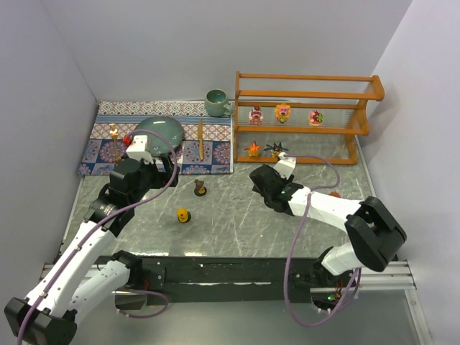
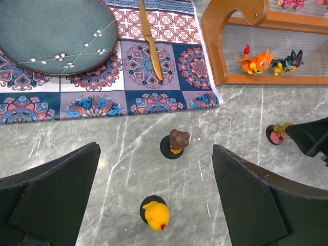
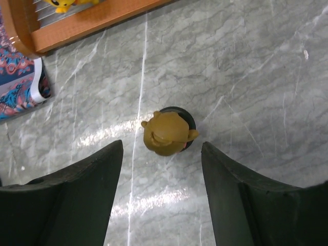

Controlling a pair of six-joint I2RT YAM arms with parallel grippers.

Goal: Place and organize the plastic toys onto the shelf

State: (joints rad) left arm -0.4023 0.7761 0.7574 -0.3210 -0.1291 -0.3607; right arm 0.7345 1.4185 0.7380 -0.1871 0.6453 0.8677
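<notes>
The right end effector (image 3: 161,145) hovers over a tan round-headed figure (image 3: 166,134) on the bench (image 1: 244,215), just in front of the left part of the shelf (image 1: 309,77). Its fingers are spread wide either side of the toy and grip nothing. The left end effector (image 2: 155,148), even wider open and empty, hangs farther out from the shelf above a brown figure (image 2: 175,142) and a yellow figure (image 2: 155,214). Five toys stand on the shelf: three on the middle tier, an orange creature (image 1: 253,149) and a dark spiky creature (image 1: 275,150) on the bottom. The pick looks best made by descending straight and keeping the toy centred. The fingers should close low, just above the dark base, since the rounded head could slip free.
</notes>
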